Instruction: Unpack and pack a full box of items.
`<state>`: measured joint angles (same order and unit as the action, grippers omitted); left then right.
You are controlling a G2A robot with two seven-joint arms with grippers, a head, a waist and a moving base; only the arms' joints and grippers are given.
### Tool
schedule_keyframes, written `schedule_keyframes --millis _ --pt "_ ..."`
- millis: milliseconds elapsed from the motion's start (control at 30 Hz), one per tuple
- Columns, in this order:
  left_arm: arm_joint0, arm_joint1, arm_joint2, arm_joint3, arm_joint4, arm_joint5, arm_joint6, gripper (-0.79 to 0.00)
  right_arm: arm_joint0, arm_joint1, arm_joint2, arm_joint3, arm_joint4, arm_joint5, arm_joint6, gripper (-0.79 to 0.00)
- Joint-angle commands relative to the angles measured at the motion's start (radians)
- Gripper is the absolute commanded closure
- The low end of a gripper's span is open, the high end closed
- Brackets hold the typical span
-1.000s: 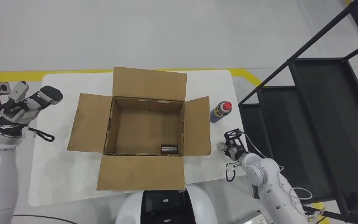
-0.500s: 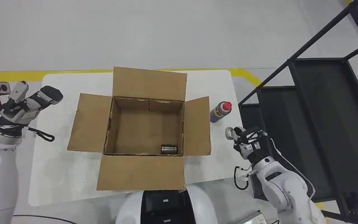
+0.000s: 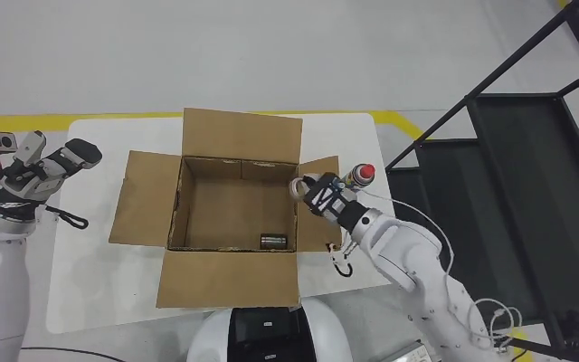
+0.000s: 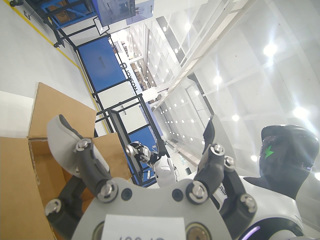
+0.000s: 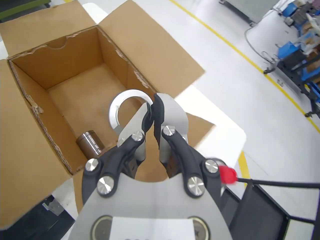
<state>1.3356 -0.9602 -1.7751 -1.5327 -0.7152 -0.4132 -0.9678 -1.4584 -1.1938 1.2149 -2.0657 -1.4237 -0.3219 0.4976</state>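
An open cardboard box (image 3: 145, 197) stands in the middle of the white table (image 3: 99, 271), flaps spread out. A short metal cylinder (image 3: 273, 241) lies on the box floor near the front wall. My right gripper (image 3: 314, 193) hangs over the box's right wall and flap, shut on a flat metal ring (image 3: 298, 187). In the right wrist view the ring (image 5: 117, 106) sticks out past the right gripper (image 5: 152, 109), above the cylinder (image 5: 90, 143) and the box's inner wall (image 5: 75, 51). My left gripper (image 3: 59, 149) is open at the table's far left edge, holding nothing.
A blue spray can (image 3: 356, 179) with a red cap (image 5: 227, 174) stands on the table right of the box. Black metal stairs (image 3: 488, 181) rise just past the table's right side. In the left wrist view the left gripper (image 4: 135, 131) points upward beside a box flap (image 4: 57, 108).
My right gripper has swung from off the table's right edge leftward to above the box's right wall, with the ring in it. The left arm has kept still.
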Motion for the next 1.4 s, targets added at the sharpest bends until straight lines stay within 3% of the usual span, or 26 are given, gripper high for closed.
schedule_keyframes --millis 0,200,400,467,500,533,667,833,1133,1367 --pt "0.000 0.000 0.000 0.000 0.000 0.000 0.000 -0.785 0.147 -0.023 -0.136 0.106 -0.018 0.057 0.039 0.000" --pt "0.000 0.000 0.000 0.000 0.000 0.000 0.000 -0.785 0.372 -0.094 -0.395 0.351 -0.060 0.153 0.131 0.000" --pt "0.000 0.000 0.000 0.000 0.000 0.000 0.000 -0.785 0.468 -0.146 -0.507 0.489 -0.045 0.199 0.191 -0.022" --pt "0.000 0.000 0.000 0.000 0.000 0.000 0.000 -0.785 0.487 -0.157 -0.521 0.518 -0.037 0.197 0.210 -0.246" --pt "0.000 0.000 0.000 0.000 0.000 0.000 0.000 -0.785 0.491 -0.161 -0.526 0.529 -0.030 0.194 0.216 -0.653" --pt "0.000 0.000 0.000 0.000 0.000 0.000 0.000 -0.785 0.494 -0.164 -0.530 0.536 -0.021 0.184 0.222 -0.785" --pt "0.000 0.000 0.000 0.000 0.000 0.000 0.000 -0.785 0.480 -0.161 -0.503 0.533 0.034 0.108 0.165 -0.785" --pt "0.000 0.000 0.000 0.000 0.000 0.000 0.000 -0.785 0.388 -0.120 -0.358 0.447 0.091 0.005 0.038 -0.785" --pt "0.000 0.000 0.000 0.000 0.000 0.000 0.000 -0.785 -0.050 -0.024 0.085 0.027 -0.066 0.023 -0.294 -0.785" --pt "0.000 0.000 0.000 0.000 0.000 0.000 0.000 -0.785 -0.275 -0.007 0.307 0.035 -0.031 0.116 -0.537 -0.785"
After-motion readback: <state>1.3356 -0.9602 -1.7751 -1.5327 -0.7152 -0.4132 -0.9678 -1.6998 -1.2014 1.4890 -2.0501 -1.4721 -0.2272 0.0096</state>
